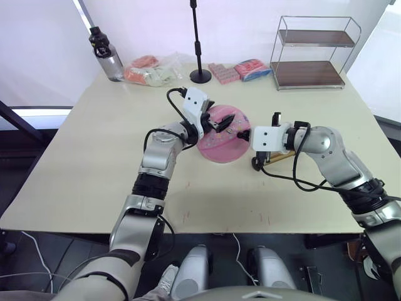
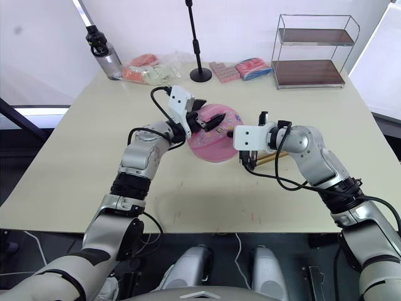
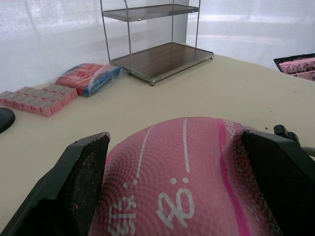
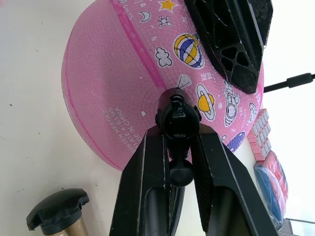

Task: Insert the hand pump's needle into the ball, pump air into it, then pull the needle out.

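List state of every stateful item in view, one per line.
Pink rubber ball: flattened, on the table, between the left gripper's fingers.
Small black needle fitting: clamped in right gripper, tip against the ball.
Gold-bronze hand pump: lying on table.
Left gripper: shut on ball.
Right gripper: shut on fitting.
Clear water bottle: upright, capped.

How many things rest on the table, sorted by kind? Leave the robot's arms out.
Pink ball: 1
Hand pump: 1
Water bottle: 1
Two-tier wire shelf: 1
Black stand with a round base: 1
Packs and bags of goods: 3, namely bagged goods, pink block pack, red and blue pack
Total: 8
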Controlling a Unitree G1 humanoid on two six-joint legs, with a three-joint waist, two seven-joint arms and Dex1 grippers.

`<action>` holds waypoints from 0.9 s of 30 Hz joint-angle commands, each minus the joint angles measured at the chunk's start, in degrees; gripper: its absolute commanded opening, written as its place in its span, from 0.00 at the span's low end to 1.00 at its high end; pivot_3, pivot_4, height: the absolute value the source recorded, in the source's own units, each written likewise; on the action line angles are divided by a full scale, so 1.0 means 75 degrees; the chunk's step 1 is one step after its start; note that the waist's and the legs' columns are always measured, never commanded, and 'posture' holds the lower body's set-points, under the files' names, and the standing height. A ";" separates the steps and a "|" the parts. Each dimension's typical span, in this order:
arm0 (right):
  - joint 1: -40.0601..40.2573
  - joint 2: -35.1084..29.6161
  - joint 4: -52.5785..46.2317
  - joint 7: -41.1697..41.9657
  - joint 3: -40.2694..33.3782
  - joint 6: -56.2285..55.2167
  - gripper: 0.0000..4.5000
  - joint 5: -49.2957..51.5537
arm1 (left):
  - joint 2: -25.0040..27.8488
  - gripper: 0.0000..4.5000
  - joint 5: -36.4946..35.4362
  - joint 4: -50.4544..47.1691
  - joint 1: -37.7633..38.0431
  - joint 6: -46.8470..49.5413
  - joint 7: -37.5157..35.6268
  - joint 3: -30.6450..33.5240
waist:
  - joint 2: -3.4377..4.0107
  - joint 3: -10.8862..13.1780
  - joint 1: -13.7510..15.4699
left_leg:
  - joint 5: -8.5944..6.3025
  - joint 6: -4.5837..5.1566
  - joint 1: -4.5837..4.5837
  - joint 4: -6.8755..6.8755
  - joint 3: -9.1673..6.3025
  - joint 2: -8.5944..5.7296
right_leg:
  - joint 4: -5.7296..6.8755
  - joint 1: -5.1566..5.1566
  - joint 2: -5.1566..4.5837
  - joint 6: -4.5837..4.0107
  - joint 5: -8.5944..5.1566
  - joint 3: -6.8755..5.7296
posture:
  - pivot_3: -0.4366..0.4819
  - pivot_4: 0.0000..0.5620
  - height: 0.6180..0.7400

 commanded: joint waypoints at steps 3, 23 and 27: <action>0.0259 0.0146 -0.0381 -0.0066 -0.0614 -0.0121 0.02 0.0423 | -0.0154 1.00 0.0362 0.0532 0.0360 0.0224 -0.0015 -0.0417 | 0.0000 0.0000 0.0010 | 0.0000 0.0000 -0.0002 0.0000 -0.0001 0.0000 | -0.0002 0.0001 0.0000 0.0000 0.0000 -0.0001 | 0.48 0.27 1.00; 0.1964 0.0489 -0.2780 -0.0107 -0.2643 0.3400 0.02 0.3278 | -0.0767 1.00 0.1188 0.2482 0.0538 -0.0874 0.1003 -0.0626 | 0.0045 -0.0030 0.0354 | -0.0001 0.0004 -0.0052 0.0002 -0.0098 -0.0065 | -0.0054 0.0012 -0.0042 0.0014 -0.0009 -0.0047 | 0.48 0.27 1.00; 0.2037 0.0294 -0.3036 -0.0120 -0.2831 0.3635 0.02 0.3547 | -0.0789 1.00 0.1189 0.2703 0.0541 -0.1024 0.1032 -0.0660 | 0.0081 -0.0058 0.0420 | 0.0006 0.0018 -0.0101 0.0002 -0.0161 -0.0112 | -0.0094 0.0015 -0.0041 0.0017 -0.0007 -0.0051 | 0.48 0.27 1.00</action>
